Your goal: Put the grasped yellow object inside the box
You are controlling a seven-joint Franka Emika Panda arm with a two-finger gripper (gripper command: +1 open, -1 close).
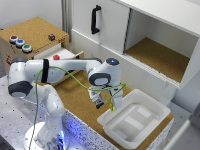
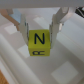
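Above the box [image 1: 131, 121], the tool [image 2: 39, 31] grips the yellow object [image 2: 39, 43], apparently cubic, letter upright.

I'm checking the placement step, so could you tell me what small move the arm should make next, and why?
Probably a short descent, then release. In the wrist view the gripper is shut on the yellow object, a lettered cube, with the box's white floor behind it. The exterior view shows the gripper over the box's near rim, apparently above it.

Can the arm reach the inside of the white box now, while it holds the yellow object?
Probably yes. The gripper holds the yellow object at the near rim of the box, which is open on top with nothing blocking it.
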